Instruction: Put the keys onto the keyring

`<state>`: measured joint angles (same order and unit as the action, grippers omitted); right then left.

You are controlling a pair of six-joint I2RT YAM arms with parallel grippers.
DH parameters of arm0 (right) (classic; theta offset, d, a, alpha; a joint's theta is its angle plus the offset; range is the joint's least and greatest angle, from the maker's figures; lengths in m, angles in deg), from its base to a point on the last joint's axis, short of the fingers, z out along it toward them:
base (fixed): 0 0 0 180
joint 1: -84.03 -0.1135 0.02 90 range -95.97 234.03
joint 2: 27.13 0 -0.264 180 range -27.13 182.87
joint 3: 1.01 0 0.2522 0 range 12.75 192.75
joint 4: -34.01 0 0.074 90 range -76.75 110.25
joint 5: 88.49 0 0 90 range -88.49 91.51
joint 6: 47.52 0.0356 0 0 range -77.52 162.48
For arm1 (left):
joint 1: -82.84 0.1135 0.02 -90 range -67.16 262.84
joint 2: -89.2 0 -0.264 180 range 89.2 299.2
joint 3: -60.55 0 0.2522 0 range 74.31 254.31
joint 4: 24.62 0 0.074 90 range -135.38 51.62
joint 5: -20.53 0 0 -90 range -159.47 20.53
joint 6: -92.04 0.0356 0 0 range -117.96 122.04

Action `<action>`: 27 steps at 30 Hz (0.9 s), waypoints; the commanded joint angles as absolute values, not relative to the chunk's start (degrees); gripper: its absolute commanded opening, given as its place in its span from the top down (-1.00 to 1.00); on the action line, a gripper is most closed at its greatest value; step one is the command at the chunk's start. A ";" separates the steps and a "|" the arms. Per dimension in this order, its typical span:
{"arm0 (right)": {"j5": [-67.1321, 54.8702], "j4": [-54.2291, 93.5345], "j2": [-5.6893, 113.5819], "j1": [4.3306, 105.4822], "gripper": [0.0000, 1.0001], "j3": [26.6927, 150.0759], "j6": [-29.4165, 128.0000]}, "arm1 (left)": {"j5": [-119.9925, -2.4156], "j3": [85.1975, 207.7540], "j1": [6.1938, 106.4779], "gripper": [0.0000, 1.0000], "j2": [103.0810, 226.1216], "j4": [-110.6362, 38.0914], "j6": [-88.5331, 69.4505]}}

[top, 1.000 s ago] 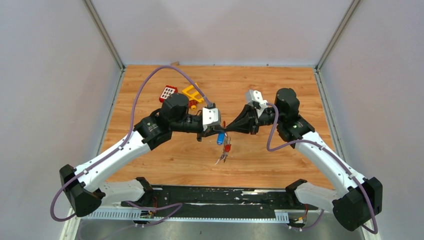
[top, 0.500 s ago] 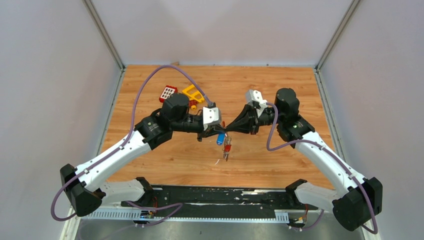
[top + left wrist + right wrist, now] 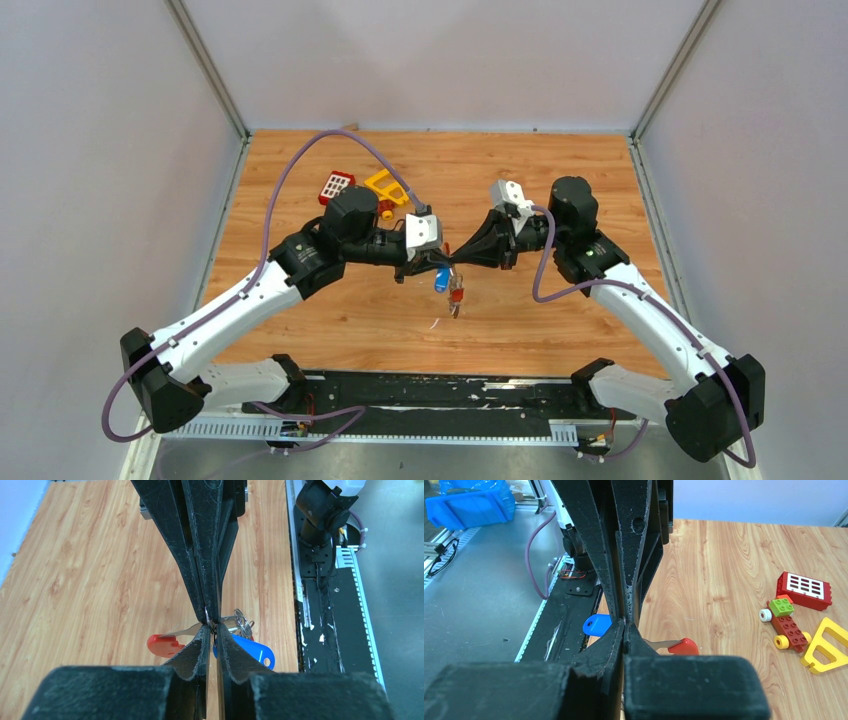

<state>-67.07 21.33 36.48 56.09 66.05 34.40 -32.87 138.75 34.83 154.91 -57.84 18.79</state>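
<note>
Both shut tip to tip — left end effector (image 3: 212,626), right end effector (image 3: 624,622) — their catch hidden; keys (image 3: 252,650) dangle below

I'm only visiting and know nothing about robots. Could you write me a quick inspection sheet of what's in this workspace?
Surface: wooden table, light grain.
Job's things: key bunch, with blue head and red head, hangs below the meeting fingertips.
Clutter: red block, toy car, yellow frame, grouped at the far left.
Grippers: left gripper and right gripper, fingers shut tip to tip on the bunch.
Cables: purple cable looping over each arm.
Surroundings: pale walls on three sides.
</note>
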 commanded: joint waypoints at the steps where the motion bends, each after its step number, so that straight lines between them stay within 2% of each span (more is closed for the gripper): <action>1: -65.11 23.06 36.22 56.28 1.00 67.08 32.98 | -29.13 141.02 34.31 0.76 155.09 -54.47 17.46; 6: -64.86 22.93 36.36 56.26 1.00 66.84 32.81 | -28.99 141.01 34.32 1.00 155.25 -54.09 17.09; 10: -64.22 21.63 36.63 56.28 0.99 67.17 31.74 | -29.99 140.95 34.32 1.00 154.86 -54.21 16.80; 14: -62.97 17.92 36.48 56.49 0.71 68.29 29.41 | -32.67 141.54 34.32 1.00 154.77 -56.74 17.56; 19: -60.93 15.98 35.05 56.45 0.30 68.42 27.53 | -39.90 147.09 34.32 1.00 157.35 -68.63 20.74; 27: -61.13 17.28 35.22 56.44 0.22 68.24 28.15 | -48.83 156.94 33.18 1.00 161.71 -83.35 21.37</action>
<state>-61.30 16.17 35.98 56.11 66.18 28.81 -44.06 151.47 34.28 160.77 -75.78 20.37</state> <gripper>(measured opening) 0.386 0.007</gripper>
